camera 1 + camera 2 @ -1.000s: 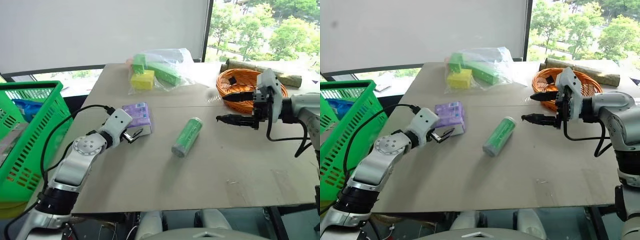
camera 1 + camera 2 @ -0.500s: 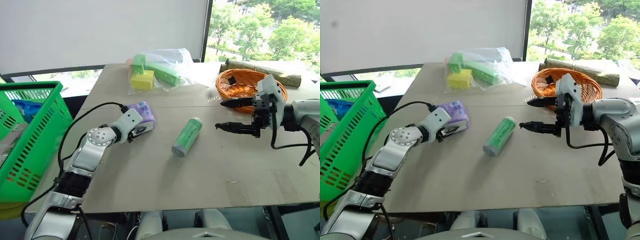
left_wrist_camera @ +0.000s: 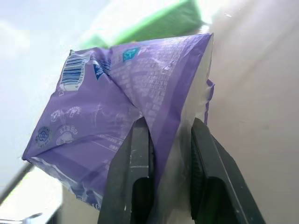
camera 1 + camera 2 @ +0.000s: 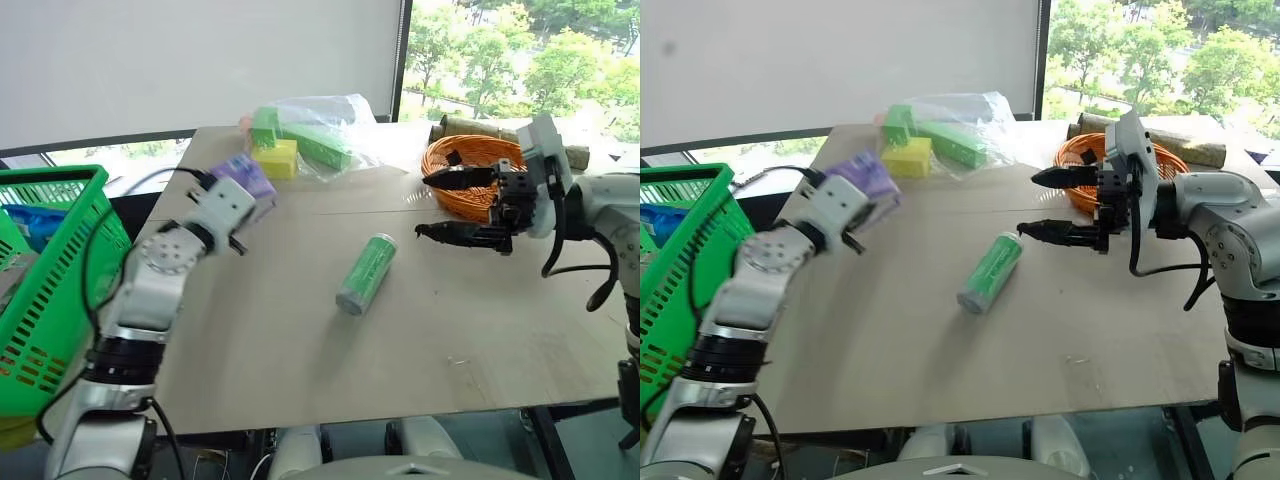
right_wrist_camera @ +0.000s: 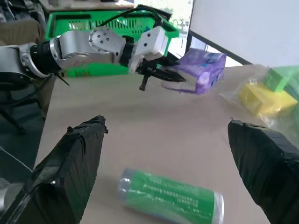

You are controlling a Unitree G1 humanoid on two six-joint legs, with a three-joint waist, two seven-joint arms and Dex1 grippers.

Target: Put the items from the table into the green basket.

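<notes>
My left gripper (image 4: pixel 243 196) is shut on the lavender tissue packet (image 4: pixel 244 173) and holds it in the air above the left side of the table (image 4: pixel 300 350). The left wrist view shows the packet (image 3: pixel 117 107) pinched between both fingers (image 3: pixel 135 172). The green can (image 4: pixel 366 273) lies on its side mid-table. To its right, level with the can's far end, my right gripper (image 4: pixel 422 205) hovers open and empty, pointing left. The green basket (image 4: pixel 50 178) stands off the table's left edge, below and left of the raised packet.
An orange wicker basket (image 4: pixel 482 172) sits at the back right, just behind my right gripper. A clear bag of green and yellow blocks (image 4: pixel 305 135) lies at the back middle. A brownish roll (image 4: pixel 470 127) lies along the far right edge. Something blue (image 4: pixel 22 222) is inside the green basket.
My left gripper shut on the tissue packet and lifted it off the table, up and to the left. The right gripper rose a little and drifted left, still open.
</notes>
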